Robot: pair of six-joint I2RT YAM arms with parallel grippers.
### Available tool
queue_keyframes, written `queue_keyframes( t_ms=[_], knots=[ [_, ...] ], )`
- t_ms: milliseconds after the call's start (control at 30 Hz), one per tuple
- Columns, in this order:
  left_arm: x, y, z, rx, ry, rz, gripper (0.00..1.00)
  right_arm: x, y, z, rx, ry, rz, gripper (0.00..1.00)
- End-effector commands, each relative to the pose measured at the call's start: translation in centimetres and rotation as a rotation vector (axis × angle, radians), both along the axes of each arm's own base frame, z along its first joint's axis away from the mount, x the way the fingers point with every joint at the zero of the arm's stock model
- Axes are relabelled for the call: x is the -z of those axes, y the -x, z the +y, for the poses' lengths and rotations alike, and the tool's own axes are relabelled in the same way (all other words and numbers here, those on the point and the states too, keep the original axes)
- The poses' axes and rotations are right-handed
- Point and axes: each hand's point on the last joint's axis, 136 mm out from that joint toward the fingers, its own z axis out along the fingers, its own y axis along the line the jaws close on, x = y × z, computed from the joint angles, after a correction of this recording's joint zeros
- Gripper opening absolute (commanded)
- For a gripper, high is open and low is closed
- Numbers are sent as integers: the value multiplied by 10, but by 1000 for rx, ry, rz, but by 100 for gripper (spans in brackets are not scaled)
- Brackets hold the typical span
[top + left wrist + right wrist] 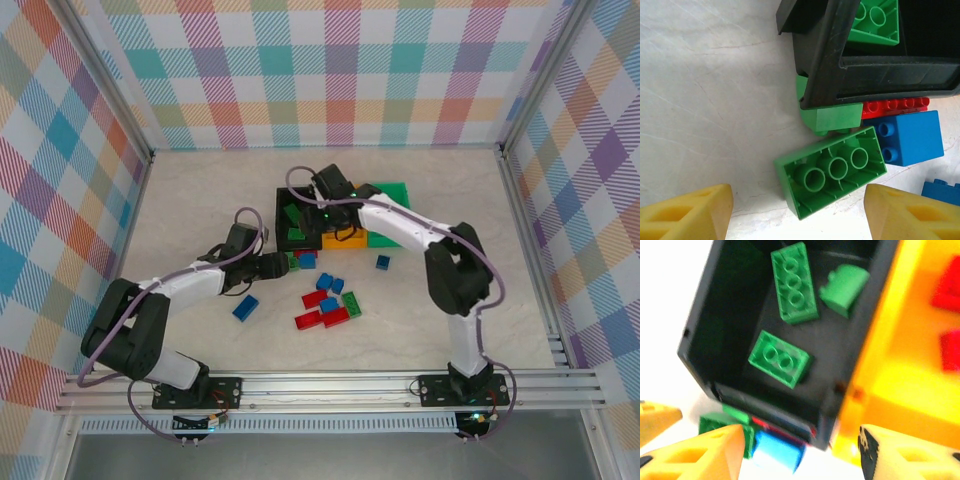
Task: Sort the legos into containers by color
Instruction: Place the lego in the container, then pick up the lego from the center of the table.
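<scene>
Pale table (200, 190) — right pincer (802, 432) gapes above black bin (700, 325) holding green legos (780, 359).

Premises: a robotics laboratory test cell, not a domestic or commercial room. Evidence: pastel plaid-printed panel walls (340, 70) enclose three sides, held in silver aluminium extrusion posts (128, 120). A pale marble-patterned flat surface (200, 190) forms the working bed. A black-and-white jointed left robot arm (190, 285) and its matching right robot arm (400, 225) are bolted to a slotted silver aluminium rail (330, 385) along the near edge
</scene>
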Motion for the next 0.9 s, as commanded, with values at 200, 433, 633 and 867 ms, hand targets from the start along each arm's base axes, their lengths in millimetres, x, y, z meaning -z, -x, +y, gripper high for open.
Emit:
queue_keyframes(
  t_ms=[200, 433, 633, 867],
  knots=[
    [-9, -12, -9, 16, 35, -15, 70, 8, 42, -64, 88, 81, -50, 64],
    [-4, -13, -10, 53, -5, 5, 70, 11, 59, -105, 172, 76, -56, 65],
    [16, -11, -11, 67, -65, 89, 71, 13, 66, -119, 210, 56, -52, 65],
    [22, -10, -16, 103, -150, 109, 73, 17, 70, -124, 225, 47, -48, 65]
  ],
)
